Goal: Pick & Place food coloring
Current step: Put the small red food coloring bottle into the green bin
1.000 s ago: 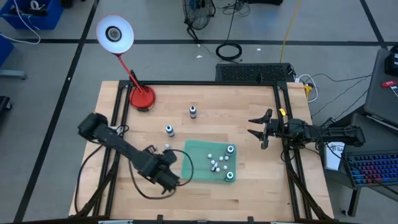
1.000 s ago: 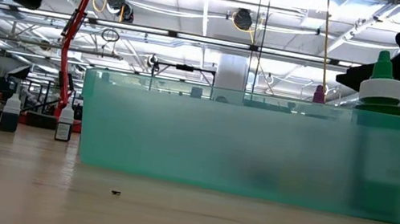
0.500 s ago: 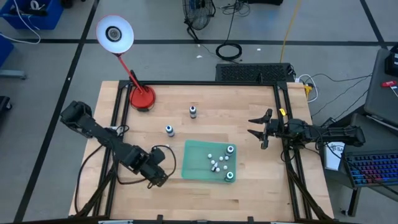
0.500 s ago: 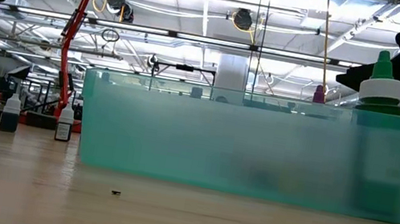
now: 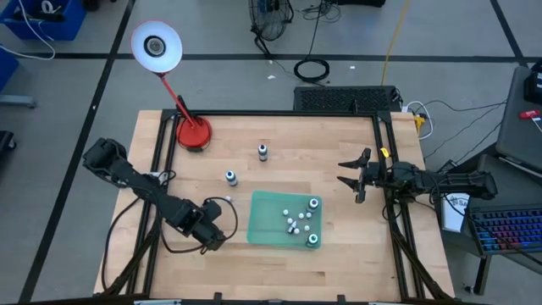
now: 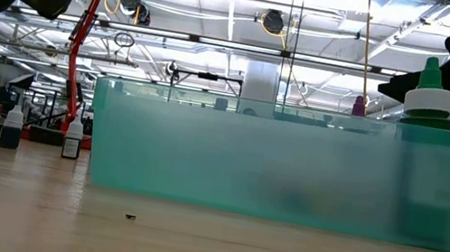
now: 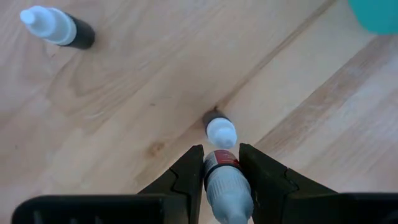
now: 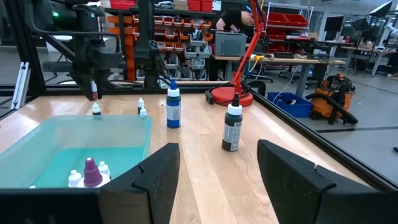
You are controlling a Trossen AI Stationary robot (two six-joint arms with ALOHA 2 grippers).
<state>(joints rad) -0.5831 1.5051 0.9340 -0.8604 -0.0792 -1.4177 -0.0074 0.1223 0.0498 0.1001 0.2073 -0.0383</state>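
left pincer on bottle, beside tray

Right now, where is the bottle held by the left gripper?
High view: left gripper holds a small bottle over the table's left front, beside the green tray, above another bottle.

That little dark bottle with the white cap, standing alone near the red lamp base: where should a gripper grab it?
The dark bottle is probably best taken by its straight-sided body, just under the white cap, with the fingers coming down from above. It stands upright with bare table all around it. The cap narrows toward its tip, so a grip there would likely slip.
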